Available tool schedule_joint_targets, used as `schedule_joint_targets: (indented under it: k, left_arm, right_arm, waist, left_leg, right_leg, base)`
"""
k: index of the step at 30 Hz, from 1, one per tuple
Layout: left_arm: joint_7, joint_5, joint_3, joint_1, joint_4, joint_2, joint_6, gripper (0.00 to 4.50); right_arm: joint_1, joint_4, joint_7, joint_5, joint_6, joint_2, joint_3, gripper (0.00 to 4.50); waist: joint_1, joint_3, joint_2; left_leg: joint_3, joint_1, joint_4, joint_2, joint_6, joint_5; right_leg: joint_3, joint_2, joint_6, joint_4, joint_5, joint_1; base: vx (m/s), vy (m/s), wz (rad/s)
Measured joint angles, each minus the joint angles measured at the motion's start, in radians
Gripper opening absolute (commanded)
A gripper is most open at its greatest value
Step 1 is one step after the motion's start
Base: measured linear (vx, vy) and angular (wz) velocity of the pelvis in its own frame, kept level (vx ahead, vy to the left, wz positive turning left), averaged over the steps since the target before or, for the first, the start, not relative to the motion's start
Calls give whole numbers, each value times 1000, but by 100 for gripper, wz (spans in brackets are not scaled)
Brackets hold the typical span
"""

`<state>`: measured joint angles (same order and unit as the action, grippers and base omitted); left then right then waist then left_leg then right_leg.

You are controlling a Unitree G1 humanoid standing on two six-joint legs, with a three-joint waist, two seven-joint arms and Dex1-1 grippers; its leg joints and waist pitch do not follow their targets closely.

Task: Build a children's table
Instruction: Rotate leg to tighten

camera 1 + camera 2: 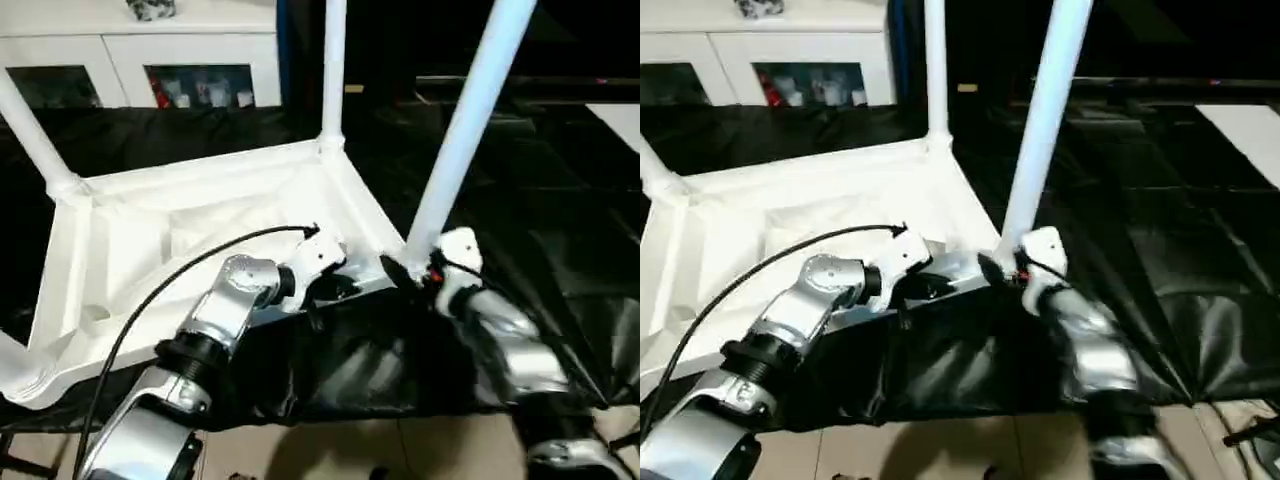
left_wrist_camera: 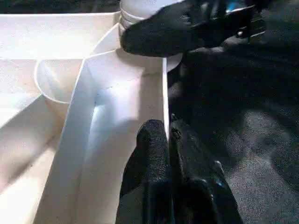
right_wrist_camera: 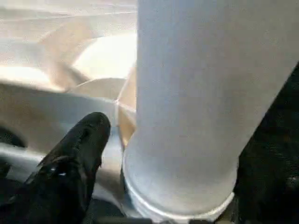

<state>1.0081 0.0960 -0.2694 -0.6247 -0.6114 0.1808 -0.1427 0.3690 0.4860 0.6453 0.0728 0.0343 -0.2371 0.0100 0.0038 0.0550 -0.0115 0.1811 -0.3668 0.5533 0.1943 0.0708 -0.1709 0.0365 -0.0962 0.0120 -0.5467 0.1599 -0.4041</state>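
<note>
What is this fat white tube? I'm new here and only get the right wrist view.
Observer: It's a table leg, standing upright in the near right corner of an upside-down white tabletop on black cloth.
Operator: Are any other legs on?
Observer: Yes. A second leg stands at the far right corner and a third leg at the far left.
Operator: What is the other arm doing?
Observer: The left tool is shut on the tabletop's near rim, close beside your corner.

Black-draped surface (image 1: 560,200) — upturned white tabletop (image 1: 150,240) atop
</note>
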Motion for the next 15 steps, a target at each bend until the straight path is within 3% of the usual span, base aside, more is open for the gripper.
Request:
schedule_joint_targets:
  k: [7, 8, 12, 13, 15]
  left_arm:
    - [186, -43, -2, 19, 27, 88, 56, 0]
    - [207, -48, -3, 19, 27, 97, 64, 0]
    - [298, -69, -12, 19, 24, 143, 99, 0]
    - [309, -73, -13, 19, 22, 150, 104, 0]
    - [338, -79, -14, 19, 16, 163, 118, 0]
  right_arm:
    - [-15, -47, 304, 52, -7, -101, 59, 393]
    - [-14, -48, 342, 58, -9, -121, 63, 368]
    - [-2, -48, 501, 84, -15, -175, 105, 356]
    - [1, -48, 517, 86, -15, -177, 110, 327]
    - [8, -48, 555, 87, -8, -188, 120, 319]
  waist:
    - [17, 0, 0]
    - [19, 0, 0]
    - [31, 3, 3]
    - [31, 3, 4]
    - [31, 5, 7]
  left_leg:
    - [6, -1, -6, 13, 0, 0]
    - [8, -2, -5, 13, 0, 0]
    - [14, -3, -5, 14, -3, 2]
    - [15, -3, -4, 14, -3, 2]
    - [16, -3, -2, 13, 1, 0]
  right_leg:
    - [8, 6, 1, -17, 2, -9]
    - [8, 6, 1, -18, 3, -11]
    - [6, 6, 0, -20, 4, -14]
    - [5, 5, 0, -20, 4, -14]
    - [4, 4, 0, -22, 4, -14]
  base:
    - [26, -28, 4]
    - [0, 0, 0]
    - [0, 0, 0]
    - [0, 0, 0]
    - [0, 0, 0]
